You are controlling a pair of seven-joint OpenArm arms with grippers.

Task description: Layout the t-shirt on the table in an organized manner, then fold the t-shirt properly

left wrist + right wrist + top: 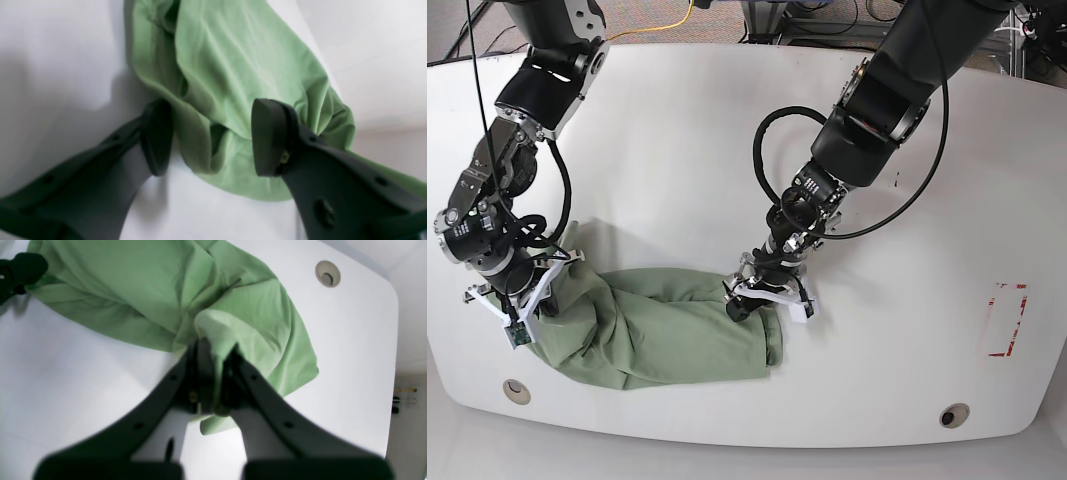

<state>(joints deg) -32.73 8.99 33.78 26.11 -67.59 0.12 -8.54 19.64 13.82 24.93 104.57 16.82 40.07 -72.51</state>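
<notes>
Now the right gripper (213,373) pinches a fold of the t-shirt (667,335). Meanwhile the left gripper (211,136) stands spread, its jaws straddling the bunched cloth on the table (727,150).

the t-shirt (667,335) lies bunched near the table's (727,130) front left edge, so its collar, placket and label are buried in folds. in the left wrist view its upper part runs off the top edge. the right gripper (215,370) fingertips are hidden in cloth. the near fingers blur in both wrist views.
</notes>
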